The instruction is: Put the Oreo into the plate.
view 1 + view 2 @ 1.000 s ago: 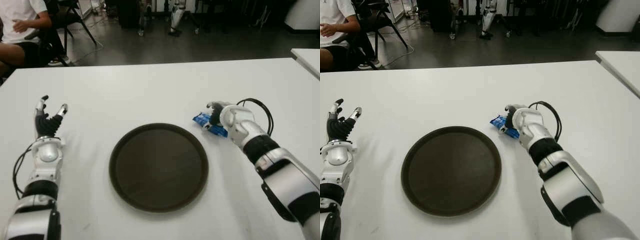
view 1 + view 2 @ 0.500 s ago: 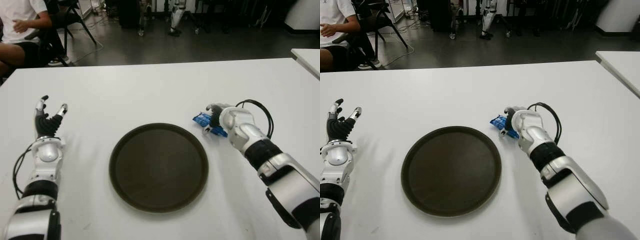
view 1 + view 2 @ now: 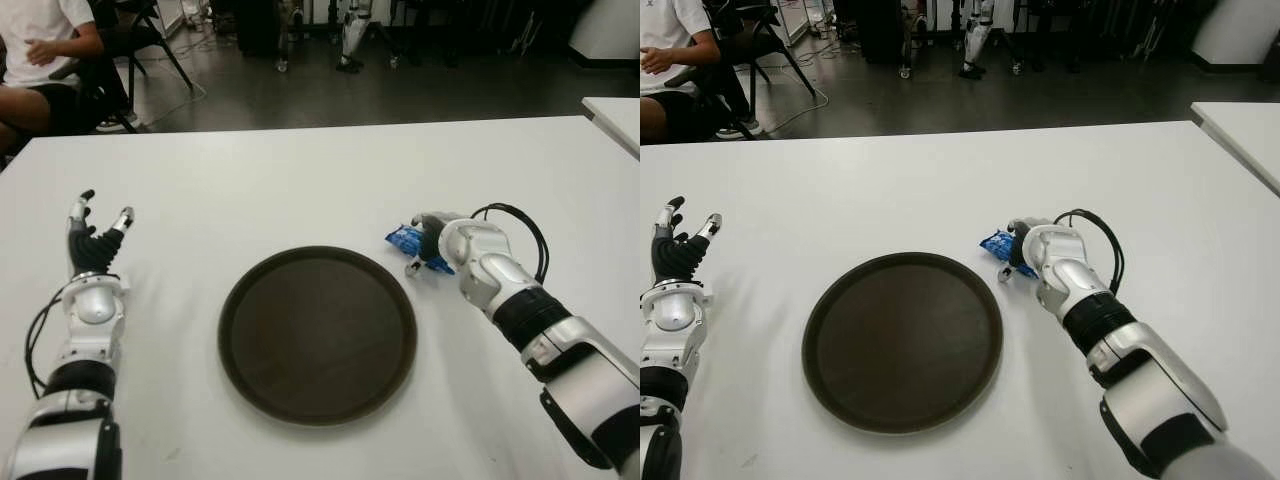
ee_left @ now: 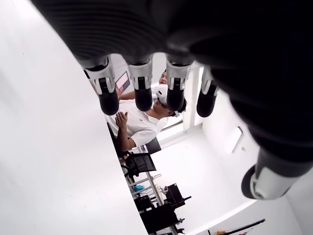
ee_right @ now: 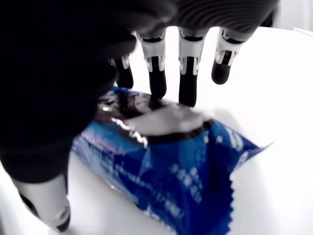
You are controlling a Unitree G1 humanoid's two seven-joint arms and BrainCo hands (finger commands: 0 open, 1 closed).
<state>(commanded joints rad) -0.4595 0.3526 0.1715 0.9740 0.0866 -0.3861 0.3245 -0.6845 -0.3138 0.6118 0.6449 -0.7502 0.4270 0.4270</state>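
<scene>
A round dark plate [image 3: 317, 333] sits in the middle of the white bench [image 3: 300, 180], with bare bench all around its rim. Just beyond its far right edge lies the blue Oreo packet [image 3: 408, 240], on the bench and outside the plate, close to the rim but not touching it as far as the eye views show. The right hand [image 3: 437, 243] is over the packet from the right. In the right wrist view its fingers [image 5: 188, 73] reach down with their tips on the far side of the wrapper [image 5: 181, 166], and the thumb [image 5: 46, 203] hangs on the near side; the fingers are bent around the packet, but whether they actually clamp it cannot be told, since the wrapper lies flat on the bench. A black cable [image 3: 520, 225] loops off the right wrist. Much of the packet is covered by the hand in the eye views, so only its left end shows there.

The left hand [image 3: 92, 240] shows far to the left of the plate, fingers spread upward and holding nothing; in its wrist view the fingertips [image 4: 142, 90] stand apart against the room.

Beyond the far edge of the bench is a dark floor [image 3: 350, 95] with chair legs [image 3: 165, 55]. A seated person [image 3: 40, 60] is cut off by the top left corner. A second white bench [image 3: 615, 115] is clipped at the right edge. The things at the back of the room are too dark to make out.
</scene>
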